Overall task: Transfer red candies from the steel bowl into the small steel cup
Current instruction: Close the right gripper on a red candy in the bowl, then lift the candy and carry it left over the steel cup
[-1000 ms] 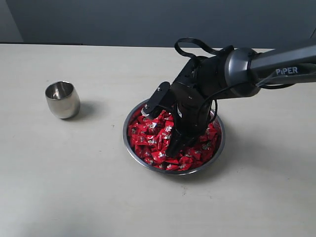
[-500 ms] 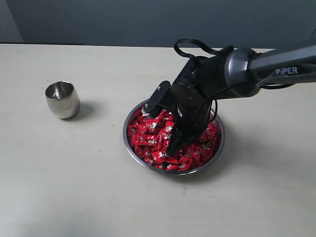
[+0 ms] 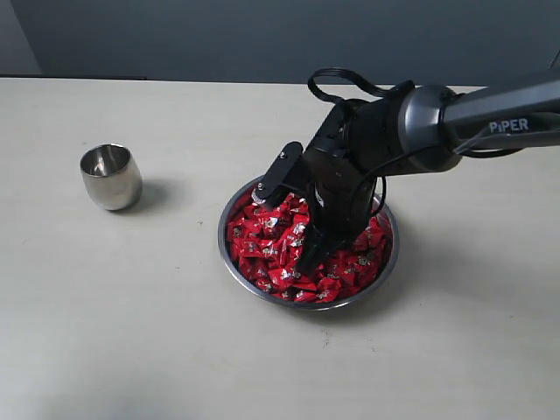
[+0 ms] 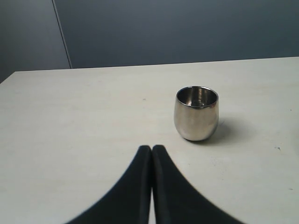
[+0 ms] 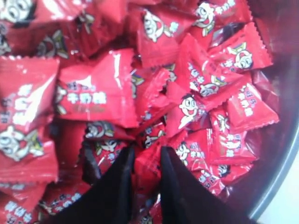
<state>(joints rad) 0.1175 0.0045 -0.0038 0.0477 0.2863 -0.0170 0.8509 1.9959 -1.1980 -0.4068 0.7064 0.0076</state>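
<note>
Red candies [image 5: 100, 93], one wedged between right jaws

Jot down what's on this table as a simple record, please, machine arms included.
Surface: pale beige table
Bowl: wide shallow shiny steel bowl, heaped with small red crinkly-wrapped candies
Cup: small rounded polished steel cup, upright, looks empty, apart from the bowl
Right end effector: down in the candies, apparently pinching one
Left end effector: shut, empty, facing the cup
</note>
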